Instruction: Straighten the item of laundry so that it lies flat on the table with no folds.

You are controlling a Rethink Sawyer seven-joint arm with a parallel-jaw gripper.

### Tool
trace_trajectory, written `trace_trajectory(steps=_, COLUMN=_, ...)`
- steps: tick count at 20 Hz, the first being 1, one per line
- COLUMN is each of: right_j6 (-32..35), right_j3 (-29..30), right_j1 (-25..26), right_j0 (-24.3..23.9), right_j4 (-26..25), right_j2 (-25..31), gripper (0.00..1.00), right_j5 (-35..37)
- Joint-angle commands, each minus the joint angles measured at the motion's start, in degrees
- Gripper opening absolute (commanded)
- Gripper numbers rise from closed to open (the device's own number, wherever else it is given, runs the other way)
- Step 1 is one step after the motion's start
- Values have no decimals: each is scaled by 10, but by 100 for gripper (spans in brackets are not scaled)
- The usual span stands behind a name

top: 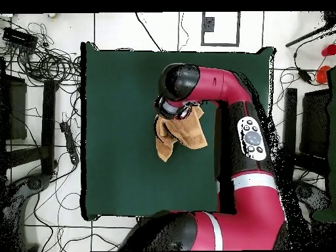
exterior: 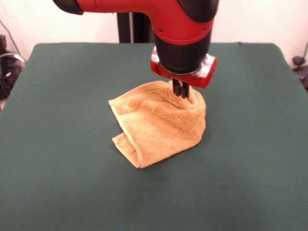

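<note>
Green table (exterior: pixel 57 144) bare on all sides of the crumpled towel (exterior: pixel 159 127) at frame centre. Arm and gripper (exterior: pixel 181 90) block the towel's upper right edge.

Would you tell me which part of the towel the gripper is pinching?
The gripper pinches the towel at its raised far peak, the end toward the arm; the lower folded edges nearer the camera lie on the table.

Crumpled orange-tan towel (exterior: pixel 159 122) mid-table (exterior: pixel 62 144)
</note>
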Motion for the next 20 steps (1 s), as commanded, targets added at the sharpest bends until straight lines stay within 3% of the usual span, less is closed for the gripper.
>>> trace_trajectory(steps=1, right_j6=-42, right_j3=81, right_j1=45, right_j0=29, right_j4=8, right_j2=60, gripper=0, right_j5=-93)
trace_trajectory(steps=4, right_j6=-35, right_j3=95, right_j1=39, right_j0=36, right_j4=-10, right_j2=43, gripper=0, right_j5=-114)
trace_trajectory(steps=10, right_j6=-62, right_j3=107, right_j1=37, right_j0=16, right_j4=6, right_j2=50, gripper=0, right_j5=-87)
trace_trajectory(steps=20, right_j6=-13, right_j3=310, right_j1=-76, right_j0=5, right_j4=47, right_j2=68, gripper=0, right_j5=-159)
